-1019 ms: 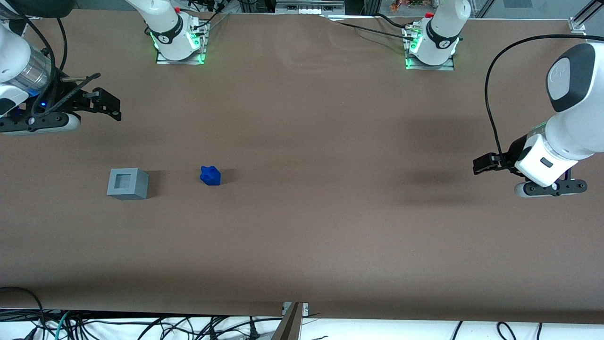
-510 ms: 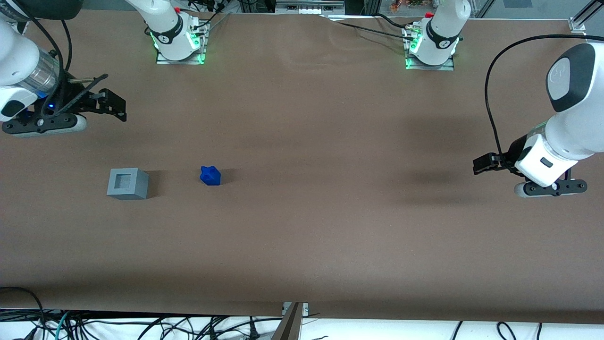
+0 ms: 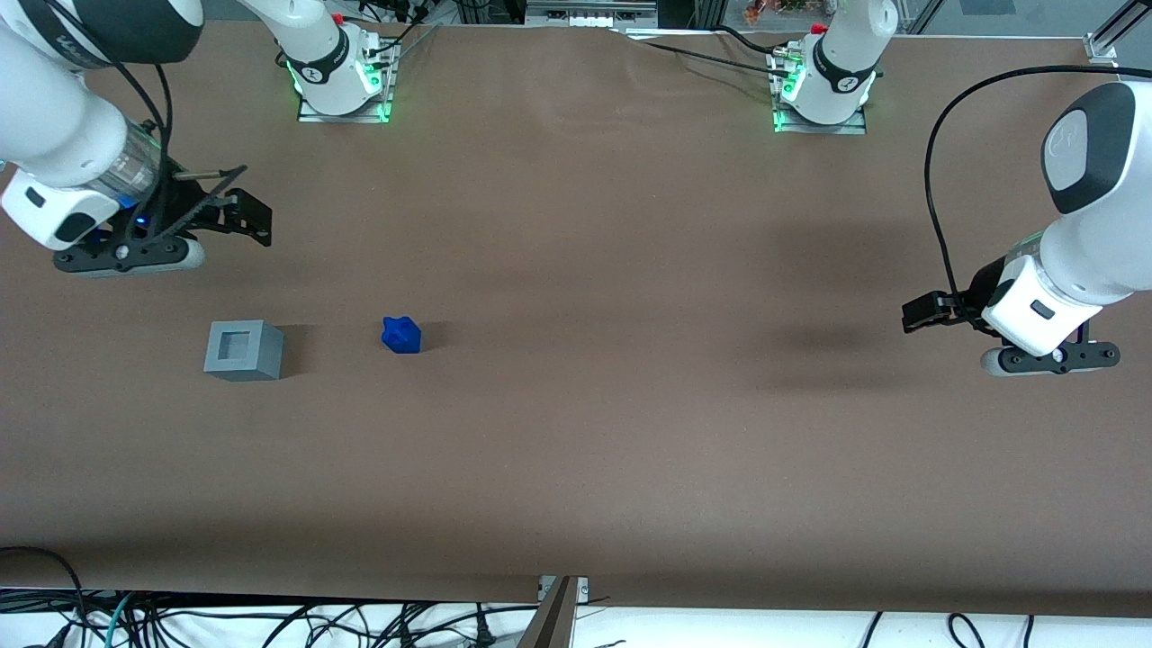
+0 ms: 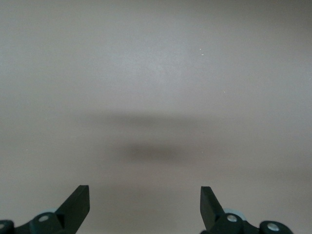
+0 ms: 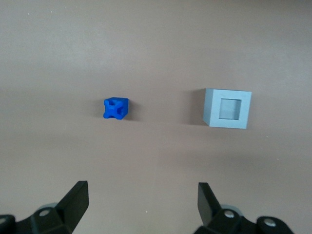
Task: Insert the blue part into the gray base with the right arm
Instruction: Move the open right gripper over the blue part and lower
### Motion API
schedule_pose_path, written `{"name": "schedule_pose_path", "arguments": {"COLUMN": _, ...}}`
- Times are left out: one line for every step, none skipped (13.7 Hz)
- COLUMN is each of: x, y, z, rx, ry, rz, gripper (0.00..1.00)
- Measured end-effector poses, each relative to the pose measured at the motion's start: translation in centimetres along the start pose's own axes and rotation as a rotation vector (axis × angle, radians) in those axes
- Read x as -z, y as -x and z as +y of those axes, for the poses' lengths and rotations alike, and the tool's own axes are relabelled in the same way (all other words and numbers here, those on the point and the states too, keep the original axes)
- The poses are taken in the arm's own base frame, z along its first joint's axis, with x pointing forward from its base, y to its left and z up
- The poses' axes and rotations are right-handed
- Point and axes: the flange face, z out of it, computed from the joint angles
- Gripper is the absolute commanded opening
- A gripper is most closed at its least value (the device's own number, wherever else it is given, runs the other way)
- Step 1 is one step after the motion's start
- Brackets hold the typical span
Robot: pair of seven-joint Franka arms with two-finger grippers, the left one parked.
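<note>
on the brown tabletop (image 3: 576, 405), toward the working arm's end, you have the blue part (image 3: 401, 334) sitting free, with the gray base (image 3: 243, 350) beside it and a clear gap between the two. the base is upright, its square recess facing up and nothing in it. your right arm (image 3: 63, 135) hangs above the tabletop, farther from the front camera than both pieces, and its gripper (image 3: 236, 216) holds nothing; the wrist view shows the jaws spread wide, with the blue part (image 5: 116, 108) and the gray base (image 5: 227, 108) both lying ahead of them.

judging by looks, the part is a small rigid plastic piece, light and hard, so it should neither crush nor sag, but it may skid or twist if you pinch it on the lumps. its top is knobbly with a cross-shaped dip; the sides look flatter, so take it low across two facing sides and keep it level. the base is also loose on the tabletop and probably light, so a crooked entry could shove it along rather than seat the part. nothing is grasped yet; the reach toward the part comes first.
</note>
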Motion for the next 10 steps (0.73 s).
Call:
{"name": "schedule_pose_path", "arguments": {"x": -0.9, "y": 0.0, "z": -0.4, "rx": -0.004, "ry": -0.006, "rz": 0.0, "gripper": 0.99}}
{"name": "schedule_pose_path", "arguments": {"x": -1.7, "y": 0.0, "z": -0.7, "rx": -0.016, "ry": -0.012, "rz": -0.005, "gripper": 0.99}}
{"name": "schedule_pose_path", "arguments": {"x": -2.4, "y": 0.0, "z": -1.1, "rx": -0.03, "ry": -0.016, "rz": -0.008, "gripper": 0.99}}
{"name": "schedule_pose_path", "arguments": {"x": -3.1, "y": 0.1, "z": -1.7, "rx": -0.037, "ry": -0.018, "rz": -0.007, "gripper": 0.99}}
{"name": "schedule_pose_path", "arguments": {"x": -3.9, "y": 0.1, "z": -2.3, "rx": -0.036, "ry": -0.019, "rz": -0.001, "gripper": 0.99}}
{"name": "schedule_pose_path", "arguments": {"x": -5.0, "y": 0.1, "z": -2.7, "rx": -0.036, "ry": -0.021, "rz": 0.009, "gripper": 0.99}}
{"name": "schedule_pose_path", "arguments": {"x": -6.3, "y": 0.1, "z": -3.2, "rx": -0.044, "ry": -0.023, "rz": 0.018, "gripper": 0.99}}
{"name": "schedule_pose_path", "arguments": {"x": -7.9, "y": 0.3, "z": -3.9, "rx": -0.058, "ry": -0.027, "rz": 0.029, "gripper": 0.99}}
{"name": "schedule_pose_path", "arguments": {"x": -9.7, "y": 0.6, "z": -5.0, "rx": -0.067, "ry": -0.03, "rz": 0.039, "gripper": 0.99}}
{"name": "schedule_pose_path", "arguments": {"x": -11.6, "y": 1.0, "z": -6.2, "rx": -0.067, "ry": -0.034, "rz": 0.052, "gripper": 0.99}}
